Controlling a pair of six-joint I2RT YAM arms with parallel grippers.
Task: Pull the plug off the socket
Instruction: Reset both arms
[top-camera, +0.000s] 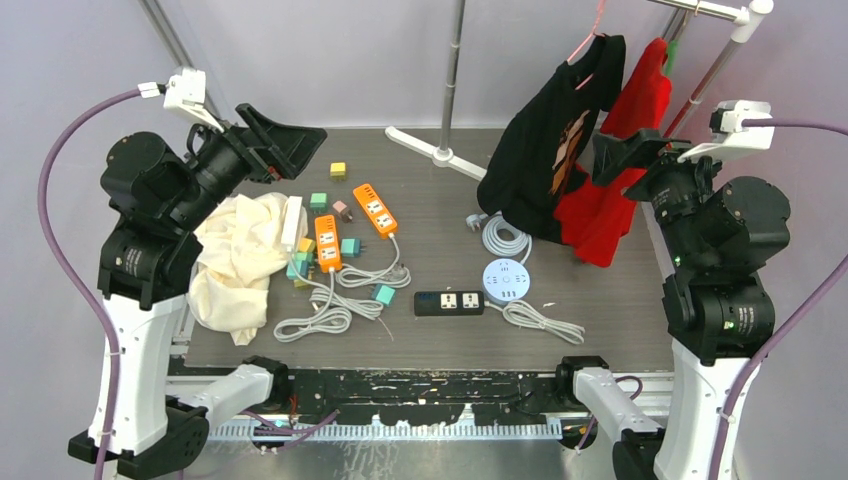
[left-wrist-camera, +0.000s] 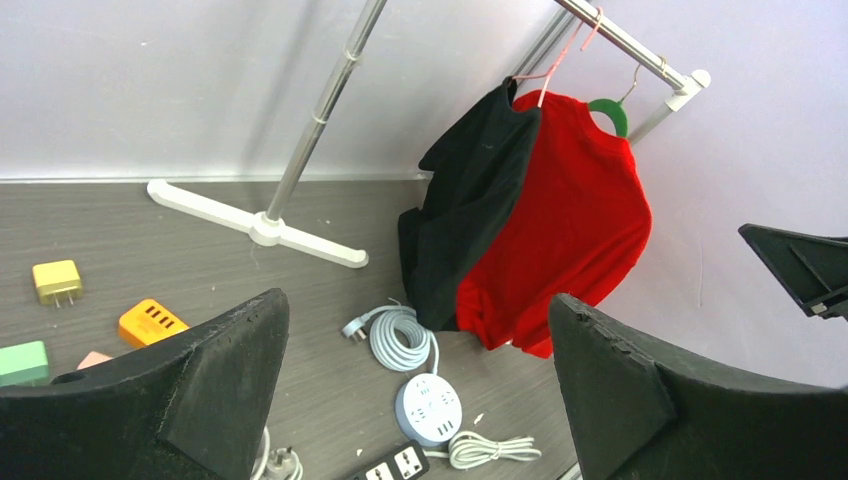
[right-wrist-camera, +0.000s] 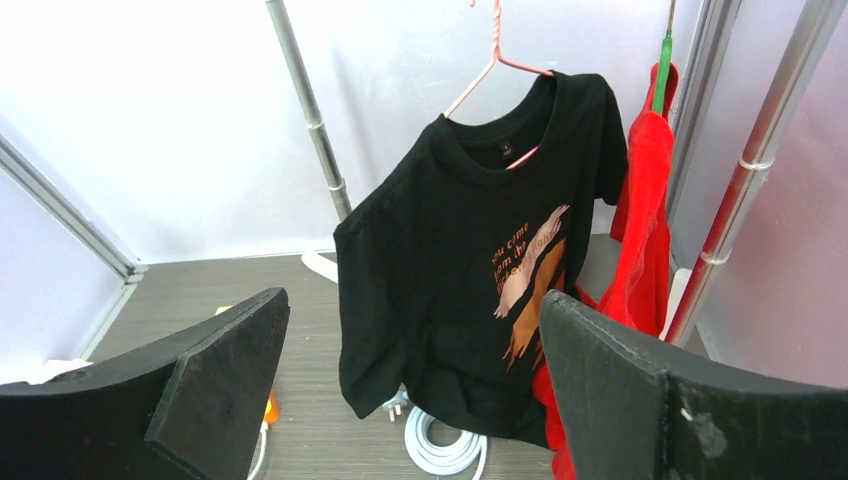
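Above the desk (top-camera: 440, 220), left fingers (top-camera: 290, 138) and right fingers (top-camera: 625, 152) hang open, gripping nothing. Approach is pending: one arm must descend toward the orange power strips (top-camera: 327, 243).

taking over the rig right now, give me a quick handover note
Left gripper: open, raised, holding nothing.
Right gripper: open, raised by the hanging black t-shirt, holding nothing.
Things: two orange plastic power strips, black rectangular power strip and round pale blue socket hub lie on the grey table.
Done: nothing; no strip is touched.
Left: find the seated plug (unclear from these views), steady its strip, pull the plug out.
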